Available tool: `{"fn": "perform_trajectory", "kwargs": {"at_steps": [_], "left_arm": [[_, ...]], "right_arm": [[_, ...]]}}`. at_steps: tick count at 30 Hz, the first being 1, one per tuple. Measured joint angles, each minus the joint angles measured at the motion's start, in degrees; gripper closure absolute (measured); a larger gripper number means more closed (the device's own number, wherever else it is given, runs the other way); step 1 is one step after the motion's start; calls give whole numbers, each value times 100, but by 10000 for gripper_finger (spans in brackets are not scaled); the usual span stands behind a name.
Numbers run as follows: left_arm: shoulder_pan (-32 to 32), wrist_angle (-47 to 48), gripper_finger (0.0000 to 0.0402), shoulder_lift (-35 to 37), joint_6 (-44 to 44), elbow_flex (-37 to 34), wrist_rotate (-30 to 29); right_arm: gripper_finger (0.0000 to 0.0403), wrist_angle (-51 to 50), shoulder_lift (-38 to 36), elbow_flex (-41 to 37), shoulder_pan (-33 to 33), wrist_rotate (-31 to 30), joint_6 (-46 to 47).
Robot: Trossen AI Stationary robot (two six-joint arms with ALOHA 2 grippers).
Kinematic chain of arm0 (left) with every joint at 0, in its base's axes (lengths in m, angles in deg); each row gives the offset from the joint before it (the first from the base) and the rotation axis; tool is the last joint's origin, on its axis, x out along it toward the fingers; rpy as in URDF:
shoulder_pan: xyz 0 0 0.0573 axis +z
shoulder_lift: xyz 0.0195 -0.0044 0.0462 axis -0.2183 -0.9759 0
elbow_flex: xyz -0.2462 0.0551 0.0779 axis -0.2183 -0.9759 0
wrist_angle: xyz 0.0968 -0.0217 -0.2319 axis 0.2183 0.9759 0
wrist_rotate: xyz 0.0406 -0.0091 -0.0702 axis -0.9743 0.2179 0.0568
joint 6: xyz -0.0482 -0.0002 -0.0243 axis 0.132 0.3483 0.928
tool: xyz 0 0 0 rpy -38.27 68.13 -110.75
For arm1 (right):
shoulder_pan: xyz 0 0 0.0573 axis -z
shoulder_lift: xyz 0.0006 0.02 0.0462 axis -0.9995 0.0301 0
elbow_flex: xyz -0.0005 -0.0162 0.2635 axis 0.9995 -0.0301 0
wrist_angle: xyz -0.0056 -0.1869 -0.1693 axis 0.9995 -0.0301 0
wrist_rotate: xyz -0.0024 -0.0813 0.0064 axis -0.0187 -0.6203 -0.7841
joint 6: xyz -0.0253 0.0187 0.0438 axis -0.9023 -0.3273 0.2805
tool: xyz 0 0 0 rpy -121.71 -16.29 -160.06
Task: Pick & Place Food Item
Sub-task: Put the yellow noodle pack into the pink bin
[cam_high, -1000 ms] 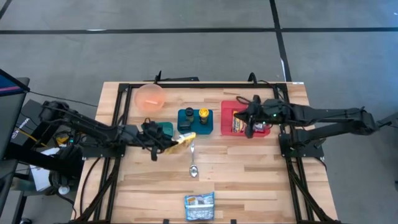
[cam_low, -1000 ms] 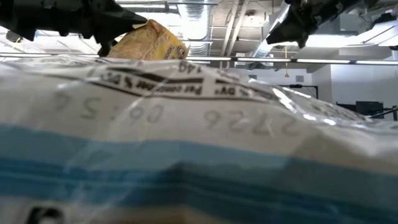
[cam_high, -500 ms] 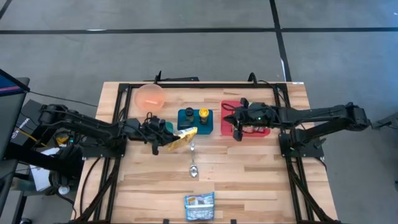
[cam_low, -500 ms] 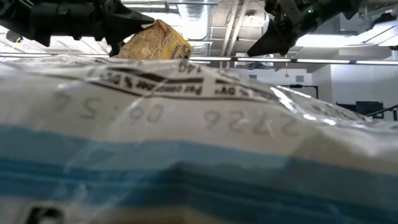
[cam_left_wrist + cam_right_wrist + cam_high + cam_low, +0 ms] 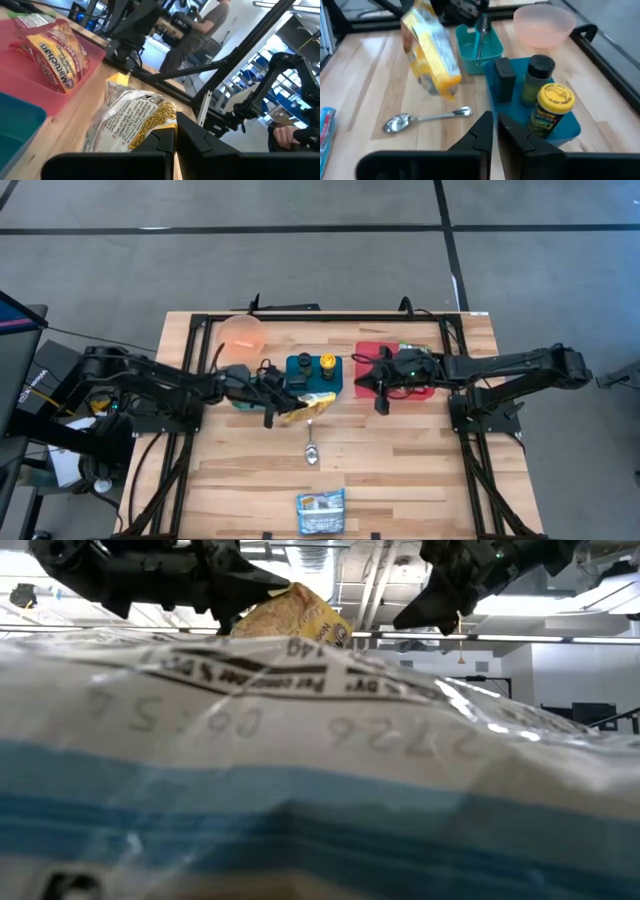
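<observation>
A yellow food packet (image 5: 312,406) hangs above the table's middle, just near of the blue tray (image 5: 300,383), with my left gripper (image 5: 288,408) shut on it. The left wrist view shows the packet (image 5: 131,116) ahead of the fingers, and the right wrist view shows it (image 5: 431,56) above the spoon (image 5: 427,119). My right gripper (image 5: 378,394) is shut on nothing and hovers at the left edge of the red tray (image 5: 366,352). Another noodle packet (image 5: 49,46) lies in the red tray (image 5: 85,55). My left gripper pinches the yellow packet's crimped end (image 5: 159,125) between its two fingers. The fingers lie level and come from the table's left. The packet sticks out beyond the fingertips toward the table's right, crumpled and lifted clear of the table.
The blue tray holds a dark bottle (image 5: 539,70), a yellow-lidded jar (image 5: 551,107) and a dark block (image 5: 503,79). A teal box (image 5: 479,47) and a pink bowl (image 5: 242,335) stand at the far left. A blue-and-white packet (image 5: 321,511) lies at the near edge and fills the low view.
My left gripper has carried the yellow packet toward the table's right edge, past the teal box to just near of the blue tray; the packet stays clear of the table. My right gripper has gone toward the table's left, to the red tray's left edge, and sunk a little.
</observation>
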Motion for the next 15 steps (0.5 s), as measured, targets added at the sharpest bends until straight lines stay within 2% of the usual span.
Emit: {"fn": "perform_trajectory", "kwargs": {"at_steps": [4, 12, 15], "left_arm": [[128, -4, 401, -255, 13, 179, 212], [237, -2, 402, -578, 25, 480, 454], [248, 2, 401, -587, 27, 533, 559]], "right_arm": [[350, -4, 1, 2, -36, 8, 5], [243, 12, 49, -1, -271, 208, -64], [215, 11, 47, -2, -404, 267, -228]]}}
